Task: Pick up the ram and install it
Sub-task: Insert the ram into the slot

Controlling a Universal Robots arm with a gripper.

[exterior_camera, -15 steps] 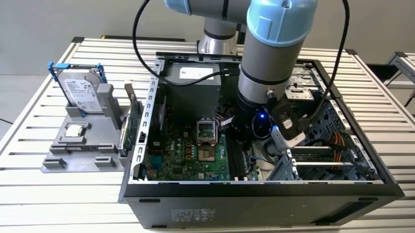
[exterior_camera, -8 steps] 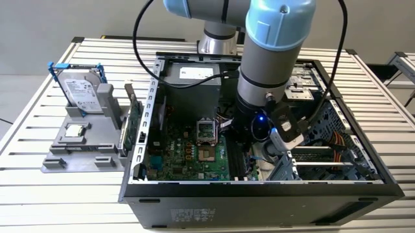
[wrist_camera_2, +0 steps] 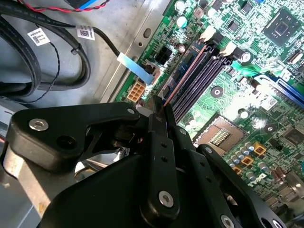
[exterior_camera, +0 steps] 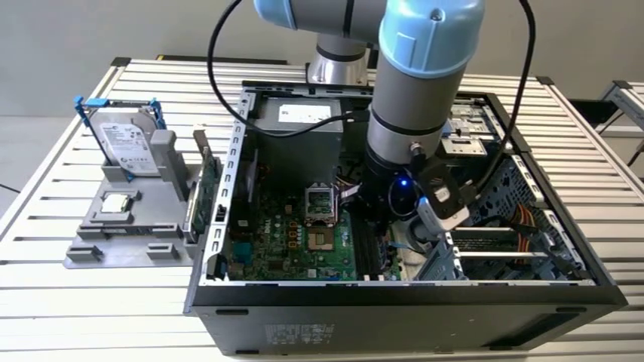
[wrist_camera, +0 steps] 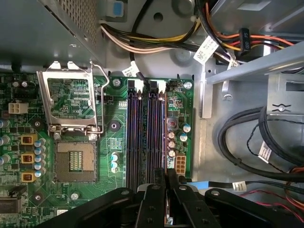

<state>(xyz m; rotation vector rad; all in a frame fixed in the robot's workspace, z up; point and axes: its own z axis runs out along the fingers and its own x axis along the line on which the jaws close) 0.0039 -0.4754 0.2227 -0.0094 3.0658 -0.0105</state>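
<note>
Arm w/ pale-blue joint caps and grey tube segments reaches steeply down into open black PC case (exterior_camera: 403, 302), wrist near vertical, black cables looping off it. Claw (exterior_camera: 375, 226) sits low inside, just over the green motherboard (exterior_camera: 292, 249).

Claw: matte black, angular linkage arms w/ silver screw heads; in second wrist view the claw (wrist_camera_2: 160, 111) tips come together to a narrow point, fingers (wrist_camera_2: 167, 118) pressed against a thin edge-on strip. That strip looks like the ram (wrist_camera_2: 158, 105), held upright betw. the tips — only a sliver shows, so colour and chips can't be confirmed. In first wrist view the claw (wrist_camera: 166, 176) is clamped the same way, thin dark edge betw. tips.

Directly under/ahead of claw tips: memory slots (wrist_camera: 145, 135) — long, parallel, dark plastic channels w/ pale end latches. Tips stand at the near end of the slot bank, at the slot nearest the case's grey sheet-metal wall; can't tell if the stick is touching the slot.

Beside slots, away from claw: CPU socket (wrist_camera: 73, 164), square, gold-ish pin field, w/ hinged steel frame above standing open. Row of small cylindrical capacitors just beside claw tips.

Well apart from claw, outside case on slatted white table (exterior_camera: 60, 286): grey plastic holder (exterior_camera: 126, 237) w/ upright hard drive (exterior_camera: 129, 147), shiny metal, blue clips.
</note>
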